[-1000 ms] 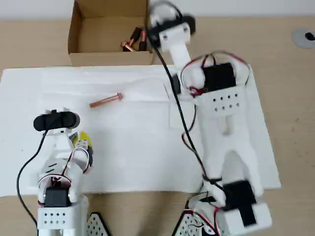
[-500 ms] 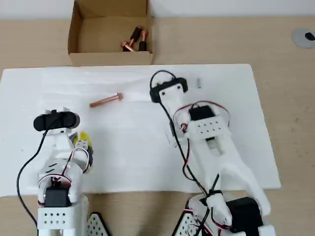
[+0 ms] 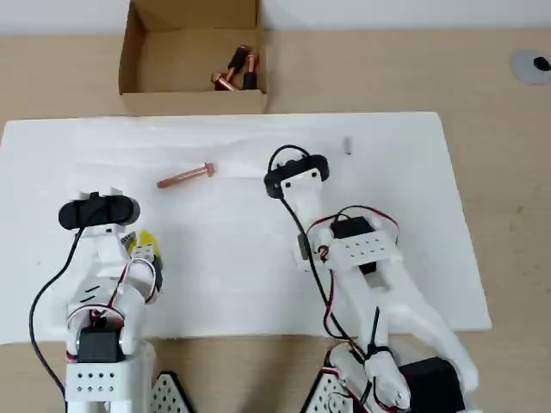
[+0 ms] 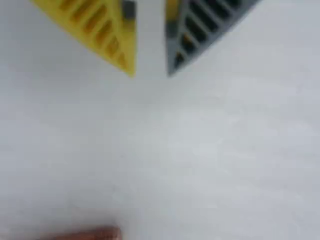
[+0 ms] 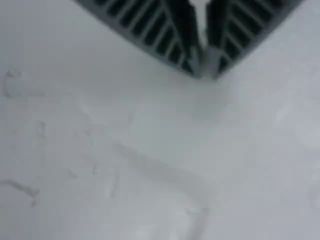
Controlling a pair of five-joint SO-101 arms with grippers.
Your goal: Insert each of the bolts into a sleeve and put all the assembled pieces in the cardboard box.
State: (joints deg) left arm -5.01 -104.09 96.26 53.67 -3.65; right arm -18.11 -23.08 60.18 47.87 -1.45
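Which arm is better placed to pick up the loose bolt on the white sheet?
Left, probably: the left gripper is open with the bolt in its wrist view, while the right gripper is shut.

— Cropped anywhere in the left wrist view?
— Yes. At the frame edge, a blurred coppery sliver (image 4: 82,234), too little to name. Of the left gripper (image 4: 150,72), two blurred tips, yellow and grey, cropped past that.
— Same story in the right wrist view?
— Much the same. Of the right gripper (image 5: 205,74), two dark ribbed tips, soft-edged, cropped past that.
— Hard to read anywhere from the high view?
— Inside the cardboard box (image 3: 129,60), coppery and black pieces (image 3: 234,73) bunched in one corner, too small to count. On the white sheet (image 3: 413,172), a tiny grey speck (image 3: 348,144), impossible to identify. At the right edge, a grey disc (image 3: 529,65), clipped.
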